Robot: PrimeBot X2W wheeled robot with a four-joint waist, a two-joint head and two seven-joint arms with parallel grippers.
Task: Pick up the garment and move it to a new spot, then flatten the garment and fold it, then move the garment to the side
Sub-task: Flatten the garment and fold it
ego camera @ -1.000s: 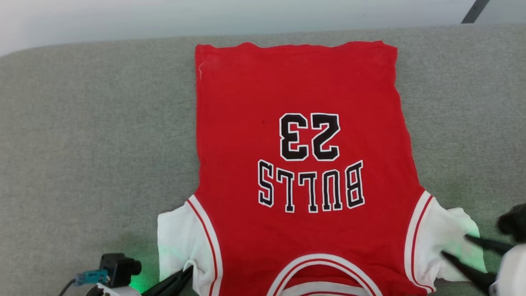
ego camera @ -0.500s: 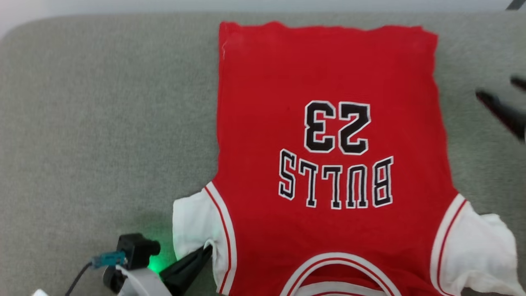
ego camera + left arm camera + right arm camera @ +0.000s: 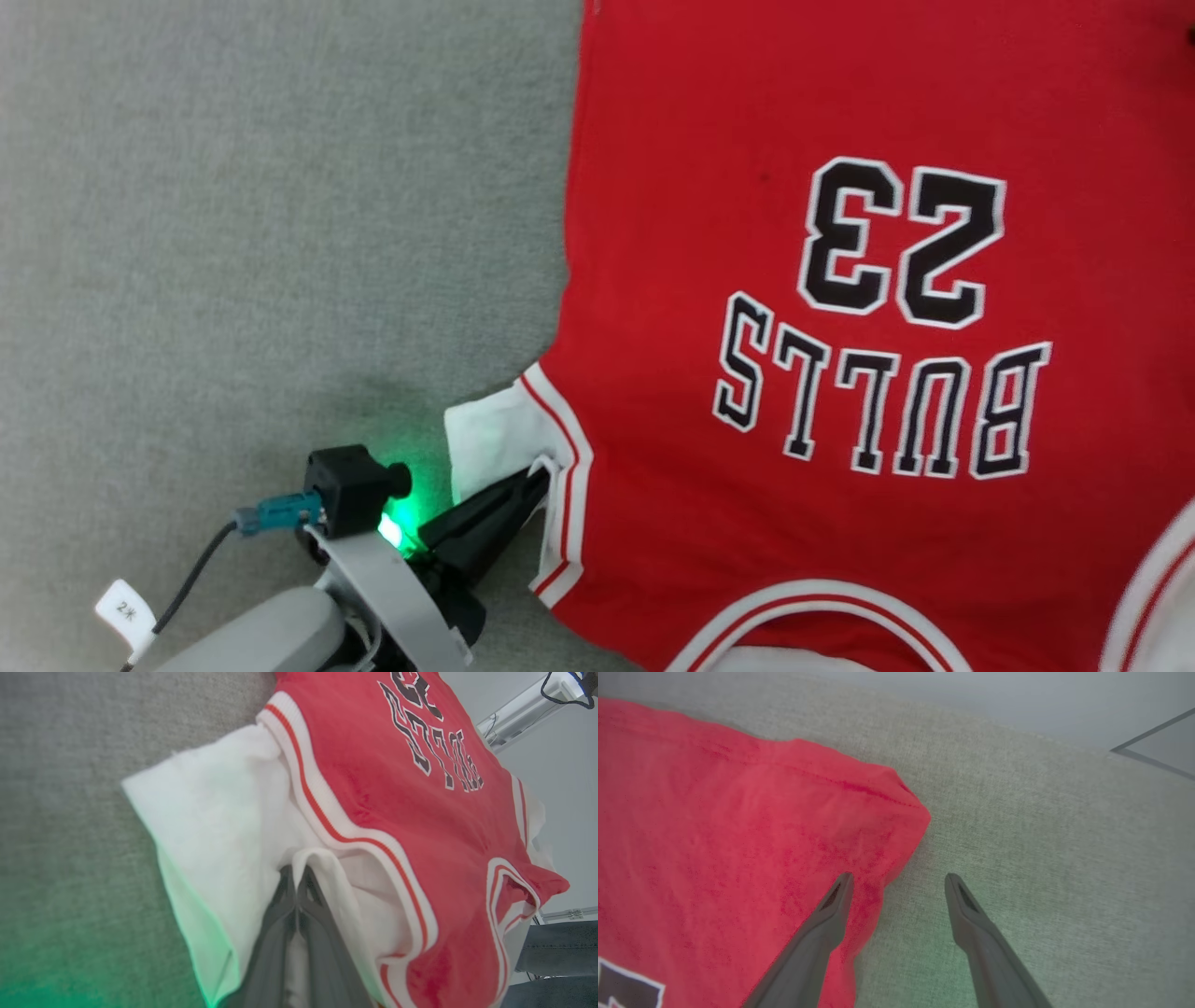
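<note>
The garment (image 3: 840,280) lies flat on the grey surface (image 3: 233,233), filling the right of the head view. The left wrist view, lower centre, shows the left gripper (image 3: 296,877) pinched closed on the garment's white sleeve (image 3: 210,812). In the right wrist view the right gripper (image 3: 899,882) is spread wide, with one finger over the red hem corner and the other over bare surface.

Grey-green woven fabric surface (image 3: 233,187), green glow patch (image 3: 46,980) on it, plain pale grey area (image 3: 1017,700) beyond its edge.

Cannot see the garment (image 3: 709,233) whole: cropped by the head view's edges above, right of and below its "23" (image 3: 904,243).
</note>
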